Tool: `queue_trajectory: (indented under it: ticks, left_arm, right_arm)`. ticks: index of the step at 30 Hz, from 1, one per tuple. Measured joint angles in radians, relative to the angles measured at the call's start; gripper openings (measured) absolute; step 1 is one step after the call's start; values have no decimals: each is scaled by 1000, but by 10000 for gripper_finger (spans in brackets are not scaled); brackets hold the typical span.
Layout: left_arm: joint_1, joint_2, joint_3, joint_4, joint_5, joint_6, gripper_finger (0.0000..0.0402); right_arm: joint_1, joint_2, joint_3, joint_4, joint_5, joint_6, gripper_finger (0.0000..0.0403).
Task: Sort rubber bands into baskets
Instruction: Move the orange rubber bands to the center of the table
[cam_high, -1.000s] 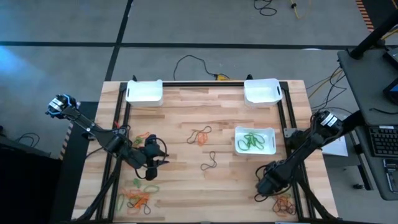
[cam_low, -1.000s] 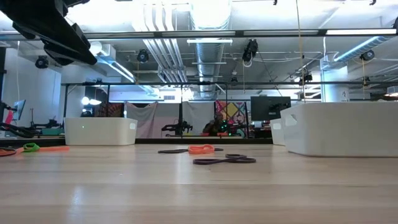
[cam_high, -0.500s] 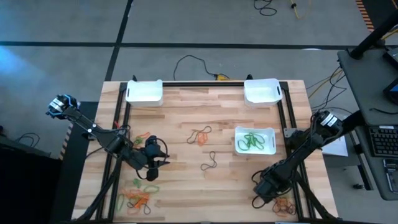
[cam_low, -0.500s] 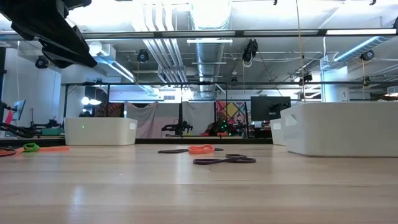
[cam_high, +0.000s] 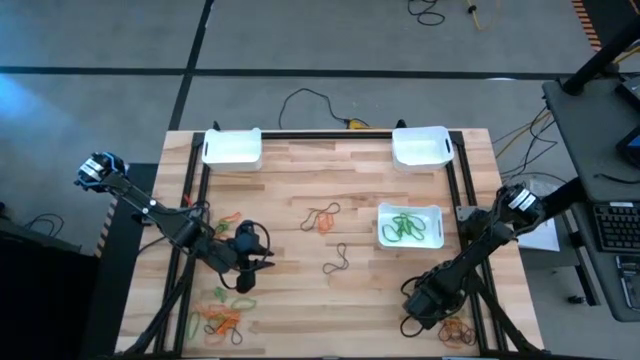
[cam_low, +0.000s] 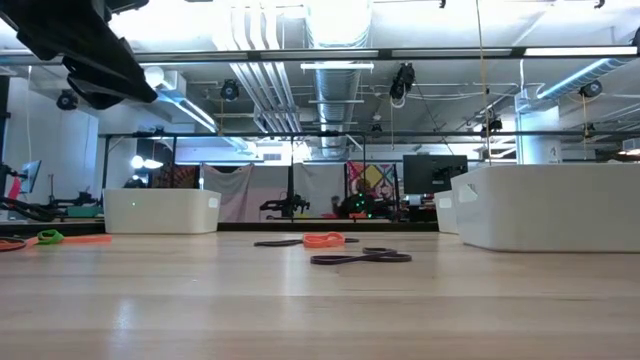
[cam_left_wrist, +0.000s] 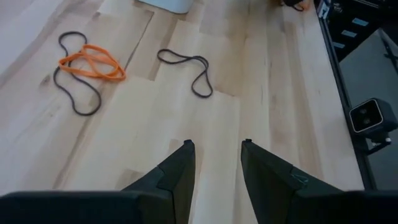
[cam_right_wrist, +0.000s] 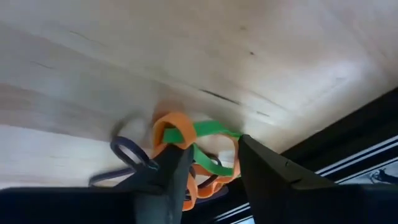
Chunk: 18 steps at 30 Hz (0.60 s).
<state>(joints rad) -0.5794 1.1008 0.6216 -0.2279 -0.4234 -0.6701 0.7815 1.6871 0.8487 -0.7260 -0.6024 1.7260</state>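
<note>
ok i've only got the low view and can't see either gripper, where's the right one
observer: the right gripper is low over the table's near right corner, open, with a tangled orange band and green band at its fingertips.
operator: and the left
observer: the left gripper is over the left half of the table, open and empty, with a dark band lying on the wood ahead of it.
operator: anything sorted yet, i can't see over the basket walls
observer: the basket on the right holds green bands. The two far baskets look empty from above.
</note>
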Motion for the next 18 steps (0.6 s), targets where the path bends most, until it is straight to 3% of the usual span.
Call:
queue_trajectory:
  ticks: [12, 18]
  left_arm:
    - [-2, 7, 0, 11, 17, -3, 115]
    - [-2, 7, 0, 22, 17, -2, 115]
  right_arm:
    - [-10, -113, -2, -56, 83, 67, 14]
    - [-52, -170, 74, -59, 275, 74, 9]
